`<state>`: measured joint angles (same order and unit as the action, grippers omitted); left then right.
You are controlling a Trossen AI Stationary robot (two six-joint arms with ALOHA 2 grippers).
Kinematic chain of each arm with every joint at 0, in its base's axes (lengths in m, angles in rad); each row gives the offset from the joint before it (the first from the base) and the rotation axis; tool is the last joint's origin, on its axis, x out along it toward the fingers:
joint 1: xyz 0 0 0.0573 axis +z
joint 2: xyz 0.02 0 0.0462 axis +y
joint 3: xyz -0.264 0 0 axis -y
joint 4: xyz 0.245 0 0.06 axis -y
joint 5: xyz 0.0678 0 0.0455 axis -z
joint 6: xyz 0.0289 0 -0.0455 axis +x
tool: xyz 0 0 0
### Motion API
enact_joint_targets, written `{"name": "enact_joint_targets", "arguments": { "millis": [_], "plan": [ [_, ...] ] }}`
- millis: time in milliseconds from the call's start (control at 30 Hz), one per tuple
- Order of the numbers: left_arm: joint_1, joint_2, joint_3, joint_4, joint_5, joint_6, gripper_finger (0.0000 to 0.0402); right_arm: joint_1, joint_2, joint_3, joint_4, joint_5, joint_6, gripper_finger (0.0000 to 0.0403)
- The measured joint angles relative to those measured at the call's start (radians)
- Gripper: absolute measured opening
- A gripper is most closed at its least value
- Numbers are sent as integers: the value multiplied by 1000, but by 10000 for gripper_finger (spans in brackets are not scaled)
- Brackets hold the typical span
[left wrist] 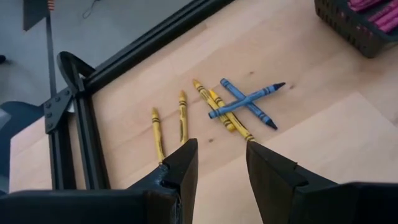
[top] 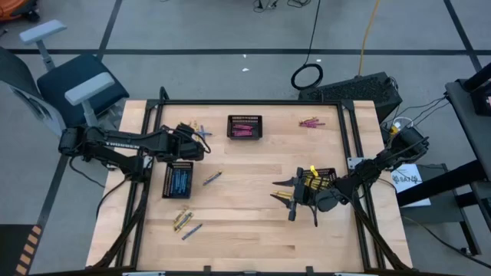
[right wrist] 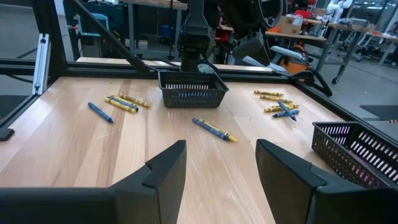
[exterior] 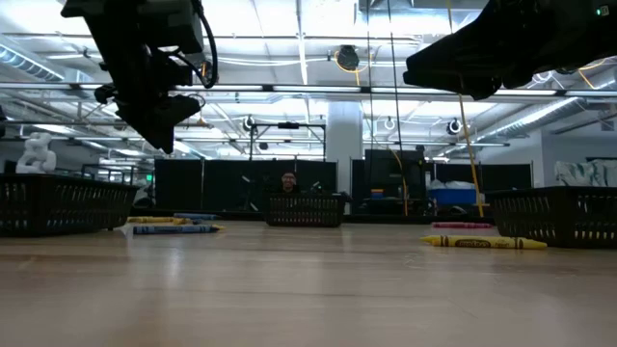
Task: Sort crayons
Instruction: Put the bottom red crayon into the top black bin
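Several yellow and two crossed blue crayons [left wrist: 233,102] lie flat on the table near its far left, and also show in the high view [top: 201,130]. My left gripper [left wrist: 221,155] is open and empty just above and short of them [top: 193,142]. My right gripper [right wrist: 221,162] is open and empty above the table's right middle [top: 282,192], next to the basket of yellow crayons [top: 320,181]. A yellow crayon [exterior: 472,242] lies on the table below it. More loose crayons lie at mid-table [top: 212,178], near the front left [top: 184,222] and at the far right [top: 311,121].
A black basket with blue crayons [top: 178,181] stands left of centre, and one with pink crayons [top: 245,127] at the far middle. A black frame [top: 153,115] rims the table. A person shows in the room beyond [exterior: 289,181].
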<state>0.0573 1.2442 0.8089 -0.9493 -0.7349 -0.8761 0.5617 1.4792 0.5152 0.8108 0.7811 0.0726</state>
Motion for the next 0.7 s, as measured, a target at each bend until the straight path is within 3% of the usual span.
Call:
{"name": "enact_joint_targets", "arguments": {
  "millis": [200, 367, 567, 700],
  "plan": [
    [1, 0, -9, 3, 4, -5, 135, 2, 0, 0, -3, 11, 6, 180],
    [12, 0, -49, 5, 7, -9, 135, 43, -180, 0, -106, 238, -61, 180],
    [31, 0, -122, 62, 10, -39, 135, 51, -501, 0, -454, 236, 71, 180],
    [65, 0, -177, 116, 16, -58, 135, 8, -656, 0, -786, 217, 269, 180]
  ]
}}
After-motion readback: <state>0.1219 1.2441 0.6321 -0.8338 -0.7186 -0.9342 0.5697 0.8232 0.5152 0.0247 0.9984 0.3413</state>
